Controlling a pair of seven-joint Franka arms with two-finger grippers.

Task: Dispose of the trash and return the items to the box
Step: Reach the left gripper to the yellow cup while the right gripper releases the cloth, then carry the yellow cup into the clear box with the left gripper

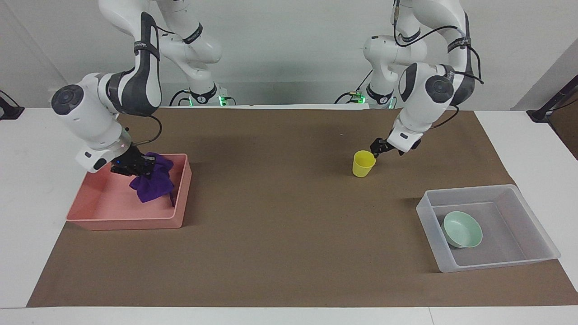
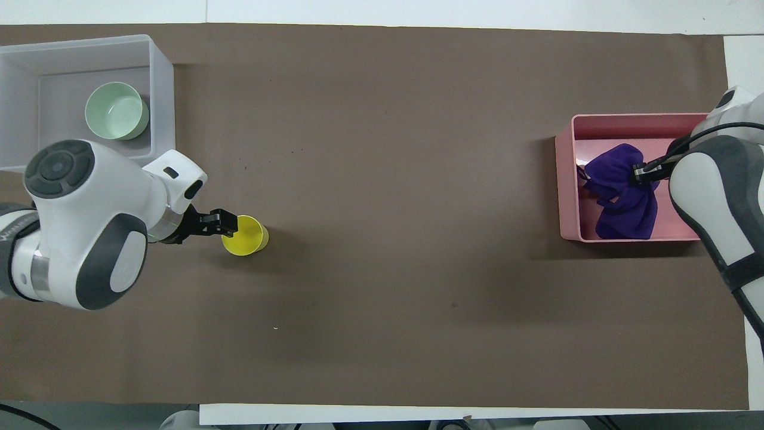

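The deep-purple rag point(image 1: 151, 185) hangs from my right gripper point(image 1: 135, 166), which is shut on it just above the pink tray's rim. Its lower end is down near the tray floor. In the overhead view the rag point(image 2: 621, 203) lies within the tray point(image 2: 564, 179), under the right gripper point(image 2: 641, 173). The yellow cup point(image 1: 363, 163) stands upright on the brown mat. My left gripper point(image 1: 377, 149) is open and empty, right beside the cup's rim on the side toward the clear box's end of the table; it also shows in the overhead view point(image 2: 224, 222) next to the cup point(image 2: 243, 236). The mint-green bowl point(image 1: 463, 229) sits in the clear box point(image 1: 496, 264).
The clear box point(image 2: 164, 89) with the bowl point(image 2: 116, 110) is at the left arm's end of the table, the pink tray at the right arm's end. A brown mat point(image 1: 280, 234) covers the table between them.
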